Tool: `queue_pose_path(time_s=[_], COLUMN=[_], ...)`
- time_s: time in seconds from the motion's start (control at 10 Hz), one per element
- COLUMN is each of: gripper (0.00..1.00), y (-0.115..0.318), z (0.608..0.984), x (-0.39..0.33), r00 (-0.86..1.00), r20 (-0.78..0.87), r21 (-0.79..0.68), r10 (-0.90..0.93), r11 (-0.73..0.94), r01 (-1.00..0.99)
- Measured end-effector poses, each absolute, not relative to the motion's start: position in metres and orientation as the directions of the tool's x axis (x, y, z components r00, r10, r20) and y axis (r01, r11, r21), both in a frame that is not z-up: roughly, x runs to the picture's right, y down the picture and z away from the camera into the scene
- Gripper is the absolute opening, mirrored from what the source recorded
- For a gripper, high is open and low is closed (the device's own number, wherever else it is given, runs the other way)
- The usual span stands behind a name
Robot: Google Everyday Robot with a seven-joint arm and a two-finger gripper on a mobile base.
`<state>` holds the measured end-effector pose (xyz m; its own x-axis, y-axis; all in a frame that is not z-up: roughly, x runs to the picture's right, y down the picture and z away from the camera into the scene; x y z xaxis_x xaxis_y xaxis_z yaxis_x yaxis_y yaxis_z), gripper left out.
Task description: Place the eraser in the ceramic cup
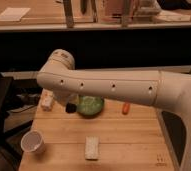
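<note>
Obs., camera view, single frame.

- Arm: the large pale arm spans the scene from right to left above the tabletop and bends downward at its left end.
- End effector: hangs below that bend, well above the far-left corner of the tabletop and partly hidden by the arm. Fingers pressed together; whether anything is pinched between them cannot be told.
- Eraser: not clearly made out; the small black block seen just beside the left edge of the green bowl is above the tabletop. It sits at the tip of the end effector, under the arm.
- Ceramic cup: white, upright with the rim facing up, near the front-left corner of the tabletop. It is well apart from the black block and nearer the camera.
- Pale rectangular block: lies flat near the front edge, right of the cup.
- Orange stick: small, lying on the wood just right of the green bowl.
- Eraser not in the cup.
</note>
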<state>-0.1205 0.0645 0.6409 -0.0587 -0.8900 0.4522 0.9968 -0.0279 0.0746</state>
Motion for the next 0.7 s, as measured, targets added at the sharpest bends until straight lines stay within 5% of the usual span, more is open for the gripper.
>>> queue_pose_path(time_s=[0.7], gripper=[0.01], y=[0.065], z=[0.633], x=[-0.132], r00=[-0.107], r20=[0.475], r21=[0.111], r10=[-0.873], r11=[-0.061], r01=[0.992])
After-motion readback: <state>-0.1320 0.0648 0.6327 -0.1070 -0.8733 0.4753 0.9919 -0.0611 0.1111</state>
